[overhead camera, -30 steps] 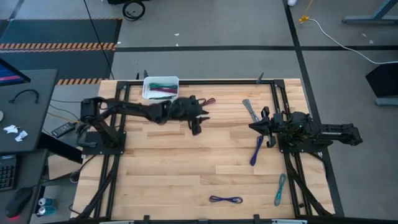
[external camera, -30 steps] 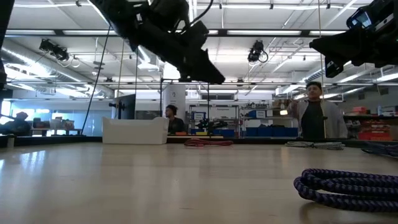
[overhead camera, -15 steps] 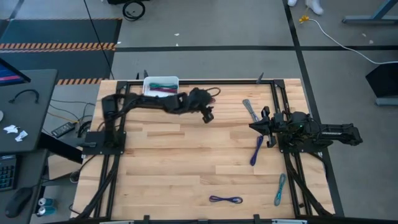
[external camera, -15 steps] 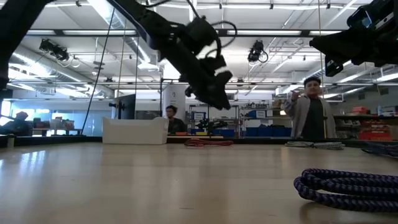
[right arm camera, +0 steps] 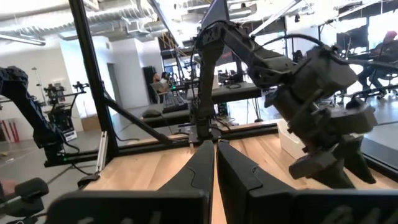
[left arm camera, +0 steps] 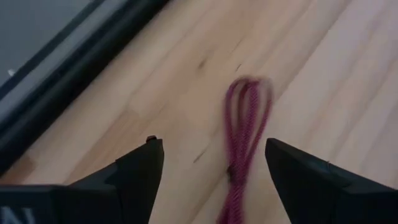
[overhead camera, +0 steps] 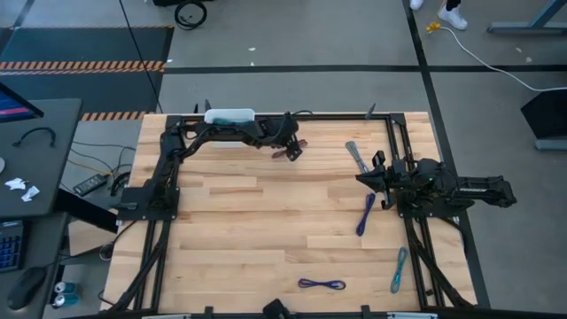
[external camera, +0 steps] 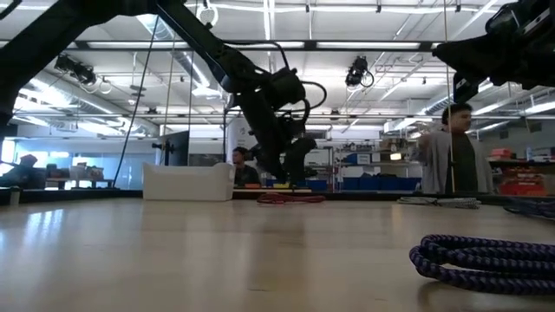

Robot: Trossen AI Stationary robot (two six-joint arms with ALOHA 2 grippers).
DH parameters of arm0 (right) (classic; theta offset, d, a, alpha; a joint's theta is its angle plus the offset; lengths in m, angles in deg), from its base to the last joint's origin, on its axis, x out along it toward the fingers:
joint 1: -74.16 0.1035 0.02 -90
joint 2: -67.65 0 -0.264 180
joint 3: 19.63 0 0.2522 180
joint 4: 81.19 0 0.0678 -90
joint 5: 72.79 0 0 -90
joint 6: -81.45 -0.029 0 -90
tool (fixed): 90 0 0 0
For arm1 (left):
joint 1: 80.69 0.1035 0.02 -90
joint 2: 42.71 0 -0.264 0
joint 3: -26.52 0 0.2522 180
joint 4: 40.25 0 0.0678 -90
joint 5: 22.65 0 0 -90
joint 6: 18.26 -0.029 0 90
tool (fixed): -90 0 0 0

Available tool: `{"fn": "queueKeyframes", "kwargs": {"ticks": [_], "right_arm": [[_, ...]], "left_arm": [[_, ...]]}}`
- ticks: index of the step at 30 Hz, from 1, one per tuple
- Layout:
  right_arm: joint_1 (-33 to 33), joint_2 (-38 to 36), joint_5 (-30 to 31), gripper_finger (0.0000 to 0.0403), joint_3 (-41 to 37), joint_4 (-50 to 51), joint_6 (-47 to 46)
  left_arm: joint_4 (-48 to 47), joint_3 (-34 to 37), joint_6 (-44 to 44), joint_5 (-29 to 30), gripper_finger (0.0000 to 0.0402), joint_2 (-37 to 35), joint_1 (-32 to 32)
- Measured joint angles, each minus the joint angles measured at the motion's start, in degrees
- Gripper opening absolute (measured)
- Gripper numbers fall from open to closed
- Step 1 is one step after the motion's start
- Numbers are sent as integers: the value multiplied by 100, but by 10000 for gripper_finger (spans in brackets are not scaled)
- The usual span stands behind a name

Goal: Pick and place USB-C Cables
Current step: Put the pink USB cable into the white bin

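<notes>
1. High view: the left pincer (overhead camera: 291, 149) reaches to the worktop's (overhead camera: 248, 239) far edge, beside the white bin (overhead camera: 229, 115), poised over a maroon cable (left arm camera: 244, 140).
2. Left wrist view shows its fingers (left arm camera: 140, 171) spread wide with the maroon bundle lying flat between and just ahead of them, untouched, an alignment that suggests a grasp is being set up.
3. The right pincer (overhead camera: 370, 182) waits at its own side, fingers (right arm camera: 205, 165) pressed together, holding nothing.
4. Near that idle pincer lie a grey cable (overhead camera: 356, 157) and a purple cable (overhead camera: 366, 215); a light blue one (overhead camera: 399, 269) and another purple bundle (overhead camera: 322, 283) rest well apart from it, all apparently still to be collected.
</notes>
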Motion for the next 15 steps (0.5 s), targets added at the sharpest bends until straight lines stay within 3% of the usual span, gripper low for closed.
{"fn": "queueKeyframes", "kwargs": {"ticks": [11, 15], "right_arm": [[6, 0, -22, 23, 0, 5, -251], [6, 0, -23, 23, 1, 9, -275]], "left_arm": [[-195, -2, -27, 175, 251, -2, -230], [-390, -2, 380, -91, 252, -2, -264]]}}
